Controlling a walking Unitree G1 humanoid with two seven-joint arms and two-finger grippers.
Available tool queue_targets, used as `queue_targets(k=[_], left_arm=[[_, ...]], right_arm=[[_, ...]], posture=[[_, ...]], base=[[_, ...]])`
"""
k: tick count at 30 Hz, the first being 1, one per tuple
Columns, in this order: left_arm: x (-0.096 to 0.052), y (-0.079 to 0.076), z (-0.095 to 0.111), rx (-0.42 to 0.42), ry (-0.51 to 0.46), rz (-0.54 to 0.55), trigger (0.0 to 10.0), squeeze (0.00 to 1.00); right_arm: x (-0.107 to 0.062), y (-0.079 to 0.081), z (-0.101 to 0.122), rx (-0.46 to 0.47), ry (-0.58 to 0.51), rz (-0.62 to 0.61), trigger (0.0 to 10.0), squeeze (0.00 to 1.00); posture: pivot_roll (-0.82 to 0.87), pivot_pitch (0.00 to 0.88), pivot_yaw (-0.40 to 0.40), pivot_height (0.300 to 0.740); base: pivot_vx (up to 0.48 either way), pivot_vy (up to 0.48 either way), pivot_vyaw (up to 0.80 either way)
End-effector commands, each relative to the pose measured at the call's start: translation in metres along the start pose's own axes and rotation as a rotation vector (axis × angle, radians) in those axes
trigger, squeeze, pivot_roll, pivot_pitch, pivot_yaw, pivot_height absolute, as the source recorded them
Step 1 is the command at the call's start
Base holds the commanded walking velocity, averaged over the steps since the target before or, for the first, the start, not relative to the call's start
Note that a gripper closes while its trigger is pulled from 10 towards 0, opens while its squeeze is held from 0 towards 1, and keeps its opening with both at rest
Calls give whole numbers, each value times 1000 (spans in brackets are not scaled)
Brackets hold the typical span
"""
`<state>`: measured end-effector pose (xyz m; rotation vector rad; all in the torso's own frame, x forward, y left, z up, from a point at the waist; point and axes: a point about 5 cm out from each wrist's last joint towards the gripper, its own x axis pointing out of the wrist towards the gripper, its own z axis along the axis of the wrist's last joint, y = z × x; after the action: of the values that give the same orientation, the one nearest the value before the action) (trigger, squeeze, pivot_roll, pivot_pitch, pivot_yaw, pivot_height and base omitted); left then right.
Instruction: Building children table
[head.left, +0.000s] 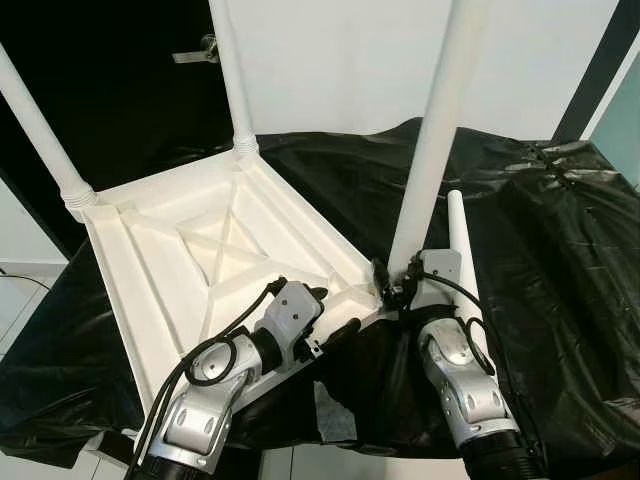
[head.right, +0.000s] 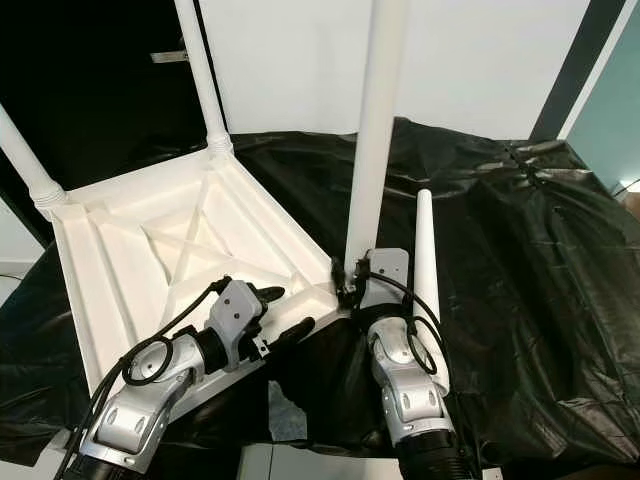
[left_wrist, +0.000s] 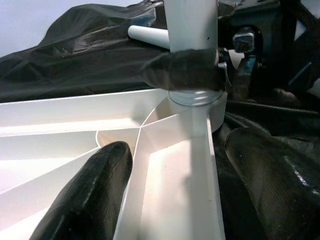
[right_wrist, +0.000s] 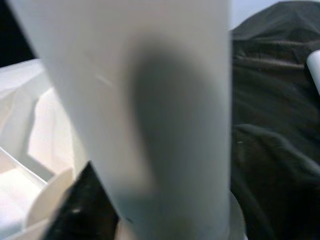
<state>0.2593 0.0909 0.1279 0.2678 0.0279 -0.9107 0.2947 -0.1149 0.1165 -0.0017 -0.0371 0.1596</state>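
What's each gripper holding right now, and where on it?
The right gripper clamps the upright table leg at its base, just above the corner socket. The left gripper is open, fingers straddling the tabletop edge rib, holding nothing.

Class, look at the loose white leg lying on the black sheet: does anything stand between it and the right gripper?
No. The right gripper is at the base of the upright leg in the tabletop's near corner. The loose leg lies just beyond, on the black sheet, beside the right arm.
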Motion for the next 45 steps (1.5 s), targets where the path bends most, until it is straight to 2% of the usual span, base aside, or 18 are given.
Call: queue_targets(k=[1, 5, 7, 8, 9, 10, 12, 15, 18, 21, 22, 23, 24, 30, 39, 40, 45], left_arm=[[1, 2, 1, 7, -1, 33, 10000, 0], [2, 2, 2, 7, -3, 32, 10000, 0], [3, 2, 2, 8, -4, 31, 10000, 0], [3, 2, 2, 8, -4, 31, 10000, 0], [4, 3, 2, 11, -2, 31, 10000, 0], [4, 3, 2, 13, -3, 31, 10000, 0], [5, 4, 3, 13, -5, 31, 10000, 0], [5, 4, 3, 17, -5, 32, 10000, 0], [6, 6, 4, 28, -6, 30, 10000, 0], [6, 7, 4, 28, -8, 28, 10000, 0], [6, 7, 5, 31, -8, 28, 10000, 0], [6, 7, 5, 32, -9, 28, 10000, 0], [6, 8, 5, 35, -9, 29, 10000, 0], [5, 8, 6, 35, -8, 33, 10000, 0], [5, 5, 6, 31, -9, 23, 10000, 0], [5, 4, 5, 31, -8, 20, 10000, 0], [6, 3, 5, 31, -7, 12, 10000, 0]], right_arm=[[-3, 0, 1, -19, -7, 52, 10000, 1000], [-6, -2, 5, -31, -29, 121, 10000, 1000], [-6, -10, 7, -41, -46, 205, 10000, 1000], [-6, -10, 7, -41, -46, 205, 10000, 1000], [-4, -14, 8, -42, -47, 243, 10000, 929], [-3, -18, 8, -52, -52, 296, 10000, 0], [-1, -20, 9, -73, -52, 372, 10000, 0], [1, -21, 10, -94, -51, 413, 10000, 0], [9, -18, 13, -124, -37, 551, 10000, 0], [12, -17, 14, -139, -31, 587, 10000, 0], [14, -15, 14, -163, -18, 619, 4078, 0], [16, -14, 13, -185, -12, 643, 2588, 0], [18, -15, 13, -193, -5, 655, 0, 0], [18, -17, 11, -190, 5, 656, 0, 0], [11, -18, 3, -133, 21, 596, 0, 0], [9, -16, 3, -113, 15, 553, 10000, 0], [6, -15, 0, -102, 7, 451, 10000, 0]], posture=[[-9, 0, -8, 740], [-8, 0, -9, 740], [-14, 0, -9, 740], [-14, 0, -9, 740], [-9, 0, -13, 740], [-8, 0, -12, 740], [-7, 0, -7, 740], [-7, 0, -7, 740], [-7, 0, -3, 740], [-6, 0, 0, 740], [2, 0, -2, 740], [2, 0, -2, 740], [8, 0, -4, 740], [11, 0, -6, 740], [3, 0, -1, 740], [-3, 0, 2, 740], [-14, 0, 8, 740]], base=[[0, 0, 0], [0, 0, 0], [0, 0, 0], [0, 0, 0], [0, 0, 0], [0, 0, 0], [0, 0, 0], [0, 0, 0], [0, 0, 0], [0, 0, 0], [0, 0, 0], [0, 0, 0], [0, 0, 0], [0, 0, 0], [0, 0, 0], [0, 0, 0], [0, 0, 0]])
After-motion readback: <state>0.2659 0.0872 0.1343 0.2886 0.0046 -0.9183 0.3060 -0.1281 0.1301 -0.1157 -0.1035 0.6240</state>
